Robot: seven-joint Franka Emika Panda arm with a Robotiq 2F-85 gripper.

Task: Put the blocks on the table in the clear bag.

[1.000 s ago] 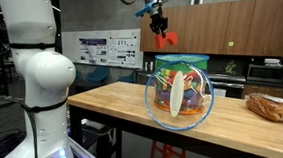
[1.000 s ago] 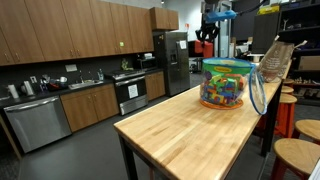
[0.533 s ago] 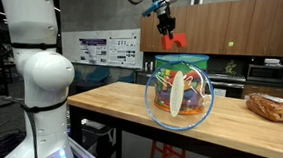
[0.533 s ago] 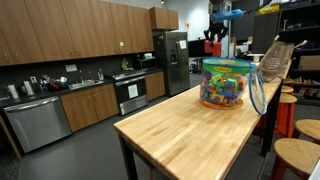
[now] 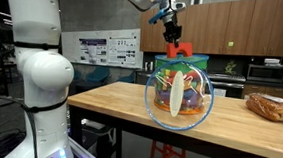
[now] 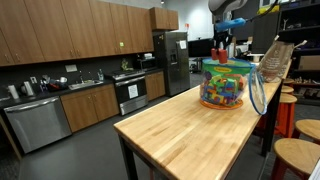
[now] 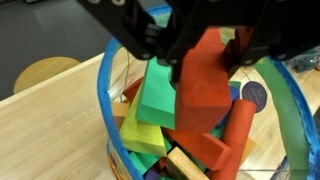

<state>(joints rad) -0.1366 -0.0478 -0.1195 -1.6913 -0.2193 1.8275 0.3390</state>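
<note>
**Squarely overhead: red block hangs over the bag's open mouth**

Here the gripper (image 5: 172, 36) stands high above the table (image 5: 110, 105), its jaws clamped on the red-orange block (image 5: 176, 51). In both exterior views the block (image 6: 221, 55) hangs below the gripper (image 6: 221, 42), just over the top of the clear bag (image 5: 180, 97). The bag (image 6: 225, 88) sits upright on the wooden tabletop (image 6: 170, 130).

The wrist view looks straight down the line that matters. The dark fingers (image 7: 150, 40) grip the block (image 7: 205, 85) from above. Its long axis lies roughly level over the toys below. The teal rim (image 7: 104, 90) curves around it on both sides, so the block appears to lie inside the ring of the opening, not beside it. Under it, inside the bag, lie a green block (image 7: 158, 95) and yellow pieces (image 7: 140, 135); whether they touch cannot be told.

The bag's mouth lies directly beneath the fingers, so the coming move likely needs only a release, perhaps after a short descent. The main risk is the block catching the rim and tipping outwards.
</note>
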